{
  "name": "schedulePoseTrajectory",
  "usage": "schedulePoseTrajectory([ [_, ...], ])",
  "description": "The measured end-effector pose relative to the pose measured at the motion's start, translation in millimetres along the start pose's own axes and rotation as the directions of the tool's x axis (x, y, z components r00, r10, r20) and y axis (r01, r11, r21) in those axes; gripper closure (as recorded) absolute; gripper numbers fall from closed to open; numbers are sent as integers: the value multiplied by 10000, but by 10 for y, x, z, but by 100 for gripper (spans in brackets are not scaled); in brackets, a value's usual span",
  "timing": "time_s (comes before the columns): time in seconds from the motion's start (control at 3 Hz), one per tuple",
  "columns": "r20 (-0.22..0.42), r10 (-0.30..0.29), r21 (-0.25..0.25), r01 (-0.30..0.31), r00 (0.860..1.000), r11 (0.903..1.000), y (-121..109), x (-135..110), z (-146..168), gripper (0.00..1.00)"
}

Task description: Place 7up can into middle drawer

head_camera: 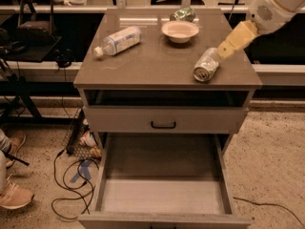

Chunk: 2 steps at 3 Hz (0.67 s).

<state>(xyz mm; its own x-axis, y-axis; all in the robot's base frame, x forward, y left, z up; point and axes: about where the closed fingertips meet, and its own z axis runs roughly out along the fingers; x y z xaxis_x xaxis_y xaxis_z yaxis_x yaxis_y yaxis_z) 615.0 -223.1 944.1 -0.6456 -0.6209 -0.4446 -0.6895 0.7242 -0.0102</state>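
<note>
The 7up can (pixel 206 65) lies on its side on the right part of the grey cabinet top (pixel 143 66), its shiny end facing the front. My gripper (pixel 223 51) reaches in from the upper right on a white arm. It is just right of the can's far end, still well above it. The middle drawer (pixel 162 185) is pulled out wide at the bottom of the cabinet, and its flat floor is bare. Above it is a shut drawer front with a small black handle (pixel 163 124).
A clear plastic bottle (pixel 116 40) lies at the top's left. A white bowl (pixel 179 31) and a dark green packet (pixel 183 14) sit at the back. Cables (pixel 71 180) and a person's shoe (pixel 14 194) are on the floor at the left.
</note>
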Motion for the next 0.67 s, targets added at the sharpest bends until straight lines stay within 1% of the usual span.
schedulePoseTrajectory([
  [0.33,-124,1640,354,-1635,9864,9859,-235,-301,287,0],
  [0.67,-81,2521,391,-2516,9677,9670,-258,-330,320,0],
])
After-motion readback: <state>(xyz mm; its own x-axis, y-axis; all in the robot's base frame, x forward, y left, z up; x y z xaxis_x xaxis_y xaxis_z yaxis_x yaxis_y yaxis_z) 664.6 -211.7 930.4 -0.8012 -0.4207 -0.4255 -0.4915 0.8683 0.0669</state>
